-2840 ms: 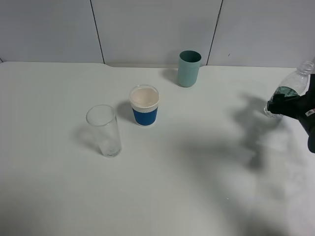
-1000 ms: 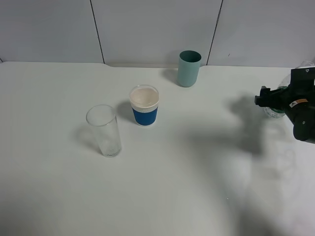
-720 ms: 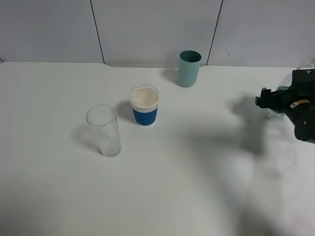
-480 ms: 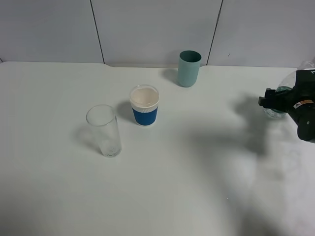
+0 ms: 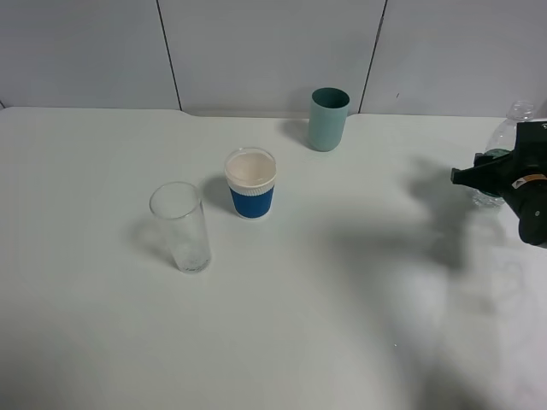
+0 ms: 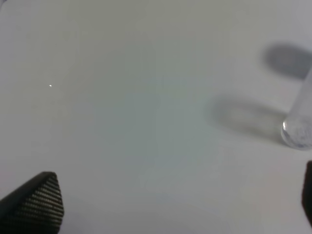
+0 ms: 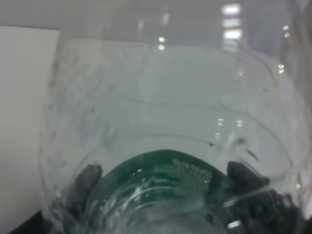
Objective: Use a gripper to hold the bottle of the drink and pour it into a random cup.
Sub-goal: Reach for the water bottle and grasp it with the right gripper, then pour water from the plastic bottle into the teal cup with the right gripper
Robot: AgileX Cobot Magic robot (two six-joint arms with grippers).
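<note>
Clear green-labelled bottle (image 5: 502, 137); upright teal cup (image 5: 328, 121)

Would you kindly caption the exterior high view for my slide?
Right gripper shut on the bottle; teal cup stands far back.

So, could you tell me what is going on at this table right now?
The right gripper is shut on the small clear bottle at the right edge of the white table, gripping it around its green label. The bottle is roughly upright and well away from the teal cup, the blue-sleeved paper cup and the clear glass, so no pouring is under way.
</note>
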